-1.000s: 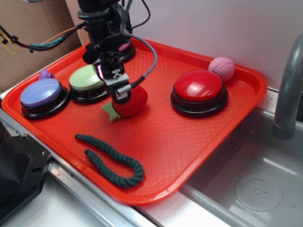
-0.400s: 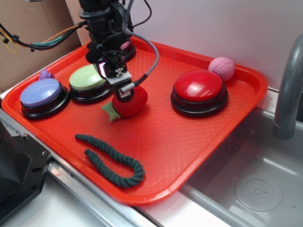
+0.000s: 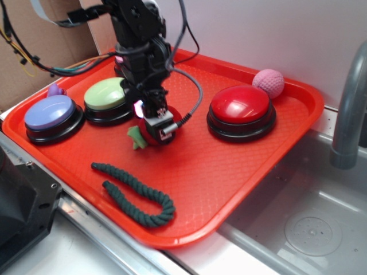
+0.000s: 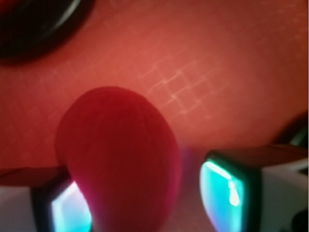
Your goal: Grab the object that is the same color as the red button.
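The red plush fruit (image 3: 147, 136) with its light green leaf lies on the red tray (image 3: 229, 166), left of the glossy red dome button (image 3: 241, 106). My gripper (image 3: 161, 127) is down over the fruit, its fingers on either side of it. In the wrist view the fruit (image 4: 118, 154) fills the space between the fingers of the gripper (image 4: 147, 198). It lies against the left finger, and a gap shows before the right finger (image 4: 224, 191). The jaws are open.
A green button (image 3: 106, 94) and a blue-purple button (image 3: 50, 112) stand left of the arm. A pink knitted ball (image 3: 269, 82) is at the tray's back right, and a dark green rope (image 3: 135, 195) near its front. A sink (image 3: 309, 229) and faucet (image 3: 350, 109) are at the right.
The gripper has dropped and shifted slightly right, from just above the fruit's left side to straddling the fruit. The fruit has stayed about where it was.
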